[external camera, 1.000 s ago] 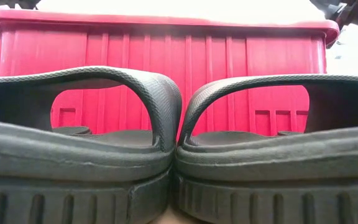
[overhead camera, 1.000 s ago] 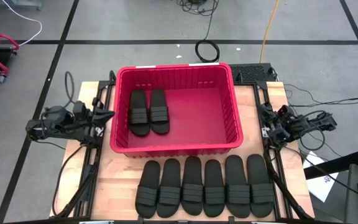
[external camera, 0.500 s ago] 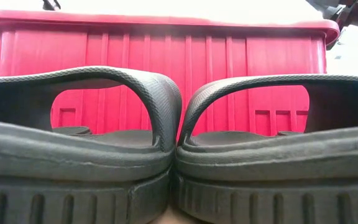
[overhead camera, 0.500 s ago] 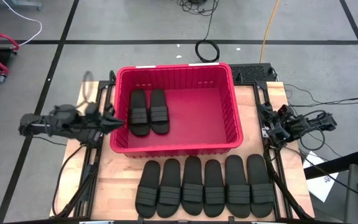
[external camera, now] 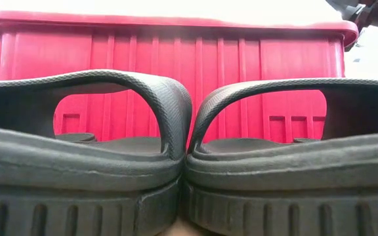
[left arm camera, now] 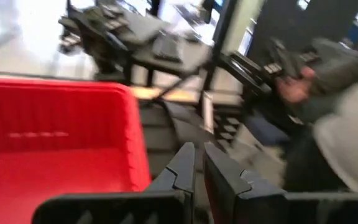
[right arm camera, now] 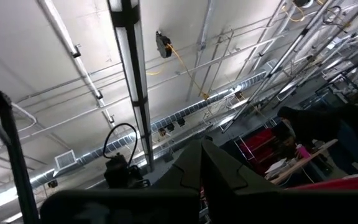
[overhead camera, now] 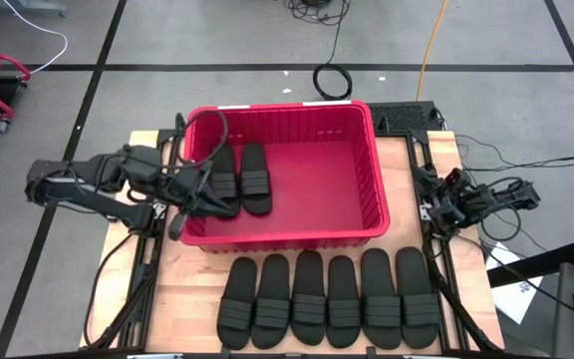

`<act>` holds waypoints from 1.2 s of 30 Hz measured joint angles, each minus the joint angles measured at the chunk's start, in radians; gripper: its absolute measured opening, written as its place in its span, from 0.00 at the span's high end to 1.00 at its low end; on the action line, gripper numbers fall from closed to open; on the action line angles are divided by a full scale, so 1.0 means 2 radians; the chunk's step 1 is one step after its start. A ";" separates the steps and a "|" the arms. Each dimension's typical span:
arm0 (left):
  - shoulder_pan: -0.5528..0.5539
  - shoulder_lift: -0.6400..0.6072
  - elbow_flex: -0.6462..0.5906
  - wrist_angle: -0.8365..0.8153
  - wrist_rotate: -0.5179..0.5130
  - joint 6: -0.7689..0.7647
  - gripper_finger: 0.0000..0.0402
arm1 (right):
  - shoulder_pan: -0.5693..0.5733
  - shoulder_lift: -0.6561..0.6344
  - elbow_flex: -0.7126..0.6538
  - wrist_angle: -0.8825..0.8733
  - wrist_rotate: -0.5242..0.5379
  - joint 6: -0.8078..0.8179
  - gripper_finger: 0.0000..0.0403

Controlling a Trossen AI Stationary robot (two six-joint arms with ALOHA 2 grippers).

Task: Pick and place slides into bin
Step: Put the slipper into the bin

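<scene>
Six black slides (overhead camera: 329,300) lie side by side in a row on the wooden tabletop (overhead camera: 177,289), nearest the viewer, each matte and rubbery with a wide ribbed strap arching over the footbed. Just beyond them sits the bin (overhead camera: 369,170), a large red plastic crate with a thick rim and ridged walls; two more slides (overhead camera: 251,178) lie flat inside, toward its left end. The left gripper (overhead camera: 199,195) reaches over the bin's left rim, its fingers nearly closed and empty. The right gripper (overhead camera: 436,212) waits at the tabletop's right edge, fingers closed, holding nothing. The likely risk is the left arm catching the bin's rim as it moves, shoving the crate into the row. The soft straps may also flex or slip under a pinch.
</scene>
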 joint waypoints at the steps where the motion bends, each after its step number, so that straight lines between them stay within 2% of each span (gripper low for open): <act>1: -0.005 0.004 0.011 -0.017 0.013 0.001 0.93 | 0.000 0.000 0.000 0.000 -0.008 -0.006 1.00; 4: -0.030 0.014 0.024 -0.060 0.039 -0.035 0.93 | 0.000 0.000 0.000 0.000 -0.024 -0.015 1.00; 7: -0.086 0.032 0.018 -0.103 0.040 -0.079 0.94 | 0.000 0.000 0.000 0.000 -0.032 -0.019 1.00; 12: -0.217 0.070 0.016 -0.157 -0.015 -0.089 0.94 | 0.000 0.000 0.000 0.000 -0.033 -0.019 1.00; 16: -0.273 0.104 0.016 -0.157 -0.061 -0.103 0.94 | 0.000 0.000 0.000 0.000 -0.033 -0.019 1.00; 21: -0.286 0.159 0.016 -0.163 -0.073 -0.092 0.94 | 0.000 0.000 0.000 -0.004 -0.033 -0.029 1.00; 28: -0.276 0.230 0.016 -0.223 -0.079 -0.074 0.92 | 0.000 0.000 0.000 -0.004 -0.033 -0.031 1.00; 32: -0.262 0.246 0.016 -0.210 -0.078 -0.063 0.85 | 0.000 0.000 0.000 -0.004 -0.038 -0.030 1.00; 36: -0.243 0.253 0.016 -0.188 -0.076 -0.055 0.71 | 0.000 0.000 0.000 -0.004 -0.060 -0.031 1.00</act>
